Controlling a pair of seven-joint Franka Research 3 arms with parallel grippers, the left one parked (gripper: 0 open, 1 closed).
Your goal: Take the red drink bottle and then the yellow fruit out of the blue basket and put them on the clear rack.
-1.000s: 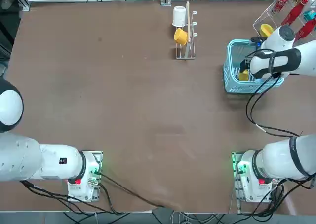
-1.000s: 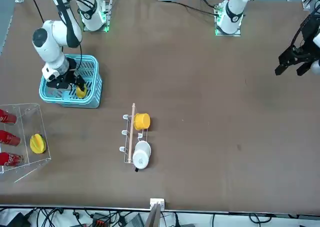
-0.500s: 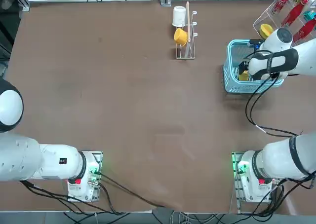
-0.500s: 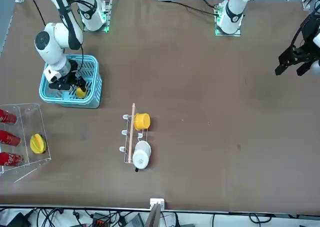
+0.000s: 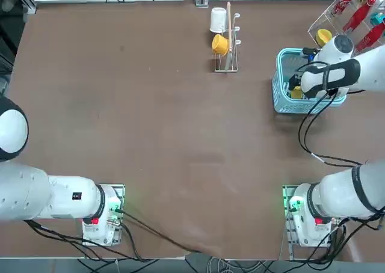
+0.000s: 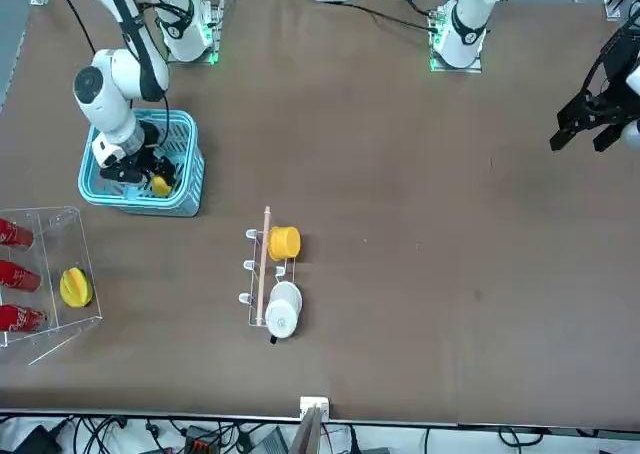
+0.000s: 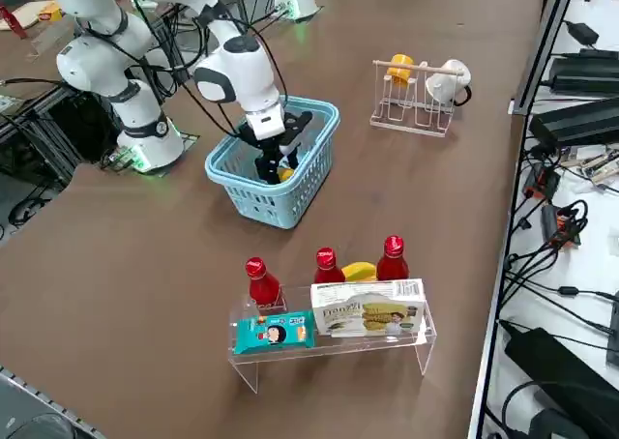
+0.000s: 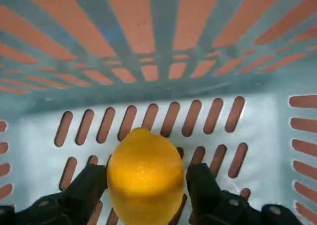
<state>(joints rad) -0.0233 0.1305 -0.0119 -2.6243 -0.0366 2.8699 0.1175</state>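
Two views tell it: wrist cam has the yellow fruit (image 8: 145, 176) sitting between the right end effector (image 8: 148, 195)'s spread fingers, smooth and lemon-shaped, on the blue basket (image 8: 257, 136)'s slatted floor. Side view: same, end effector (image 7: 274, 164) inside basket (image 7: 314, 130).

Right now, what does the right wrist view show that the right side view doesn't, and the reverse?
Only the wrist view: the right pincer stands open, a finger on either side of the yellow fruit, over the slatted floor of the blue basket.
Only the side view: the clear rack already holding three red bottles, plus the peg stand with cups.
Both: the yellow fruit inside the basket, with the pincer lowered into it.
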